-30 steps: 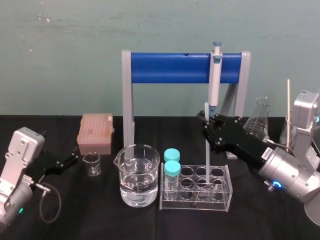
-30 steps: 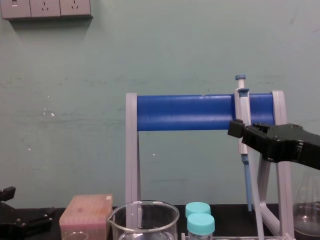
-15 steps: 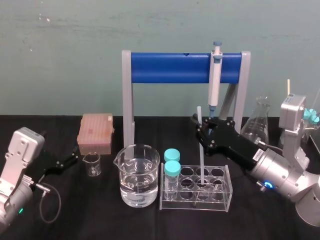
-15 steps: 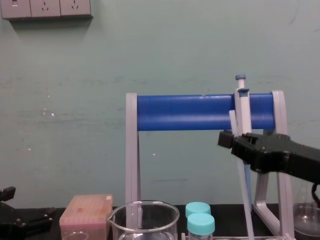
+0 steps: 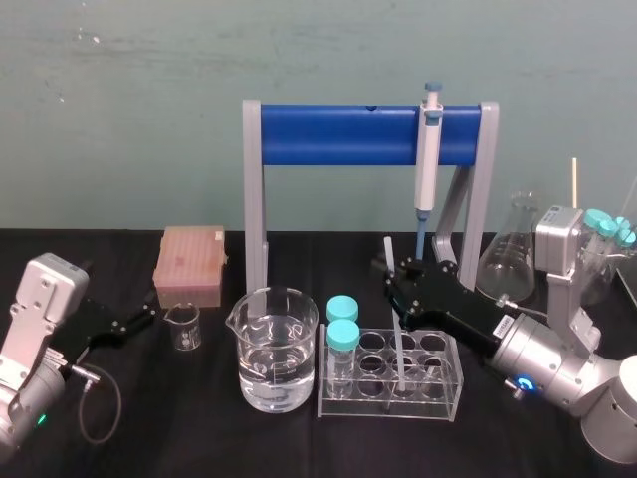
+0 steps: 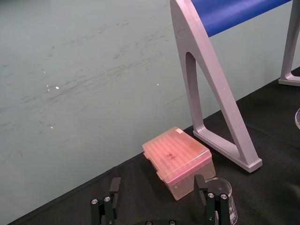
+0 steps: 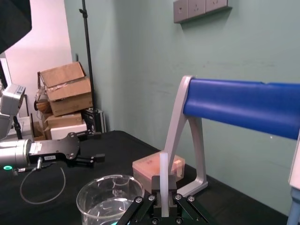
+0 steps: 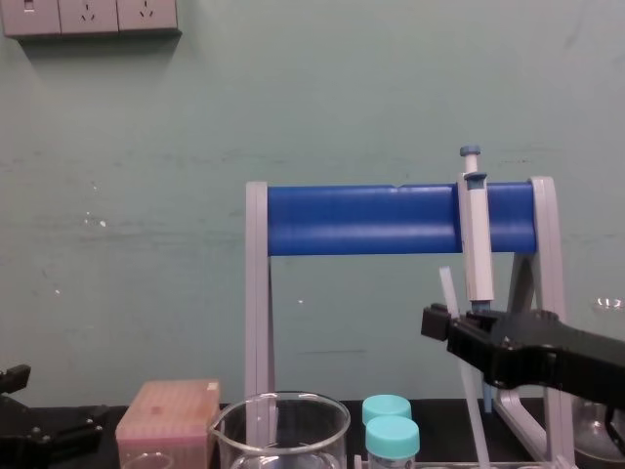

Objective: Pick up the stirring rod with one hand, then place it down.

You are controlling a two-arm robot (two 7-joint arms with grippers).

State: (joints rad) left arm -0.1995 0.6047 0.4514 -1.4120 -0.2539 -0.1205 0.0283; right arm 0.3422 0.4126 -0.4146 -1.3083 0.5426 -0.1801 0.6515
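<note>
The stirring rod (image 5: pixel 397 334) is a thin translucent white stick, tilted slightly, with its top end (image 8: pixel 446 288) rising above my right gripper. My right gripper (image 5: pixel 400 294) is shut on the rod's upper part, just above the clear test tube rack (image 5: pixel 456 370). The rod's lower end reaches down into the middle of the rack. In the right wrist view the rod (image 7: pixel 163 176) stands upright between the closed fingers of the right gripper (image 7: pixel 164 206). My left gripper (image 5: pixel 149 315) rests parked at the far left, its fingers (image 6: pixel 113 187) wide apart with nothing between them.
A beaker of water (image 5: pixel 276 349) stands left of the rack, with two teal-capped tubes (image 5: pixel 342 334) in the rack's left end. A grey-and-blue pipette (image 5: pixel 428 159) hangs on the blue stand (image 5: pixel 338 134) behind. There is a pink tip box (image 5: pixel 189 264), a small beaker (image 5: pixel 183 327) and a conical flask (image 5: pixel 513 249).
My right gripper has come down and leftward with the rod, sinking its lower end deeper into the rack. The left arm has not moved.
</note>
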